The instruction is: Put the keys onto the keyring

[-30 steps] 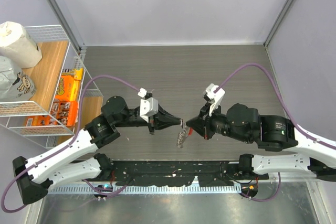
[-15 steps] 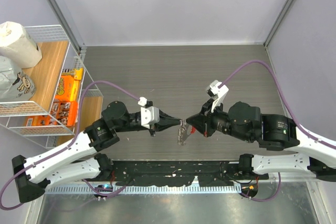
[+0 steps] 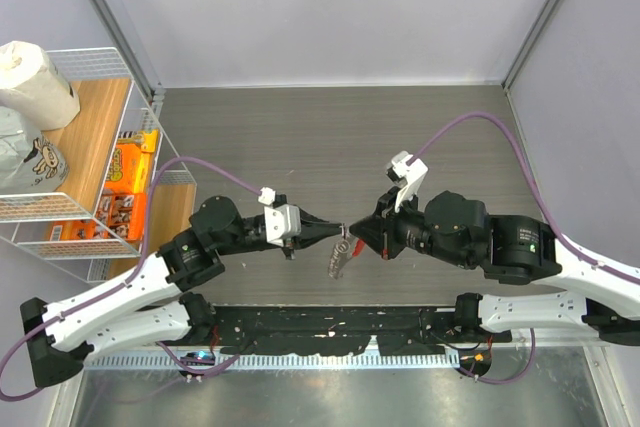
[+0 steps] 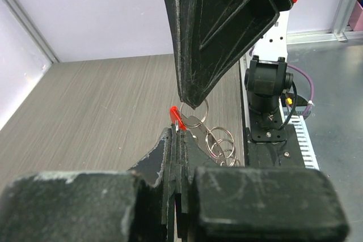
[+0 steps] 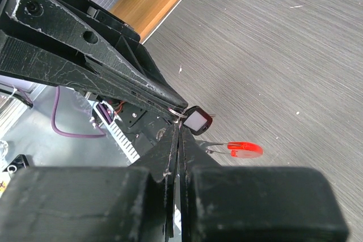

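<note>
Your left jaws clenched on the keyring (image 4: 218, 140), your right jaws clenched on the black-headed key (image 5: 197, 120), tips touched

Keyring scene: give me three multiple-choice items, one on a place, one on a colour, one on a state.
1. Where is the keyring?
A. on the wire shelf
B. at the meeting tips of the two grippers
C. by the far wall

2. What colour is the keyring's strip?
A. blue
B. green
C. red

3. How do the left gripper and right gripper stand?
A. both shut
B. both wide open
C. only the left open

Answers:
1 B, the top view shows it right by the meeting tips.
2 C, the right wrist view shows a red strip.
3 A, each wrist view shows its own fingers pressed together.
</note>
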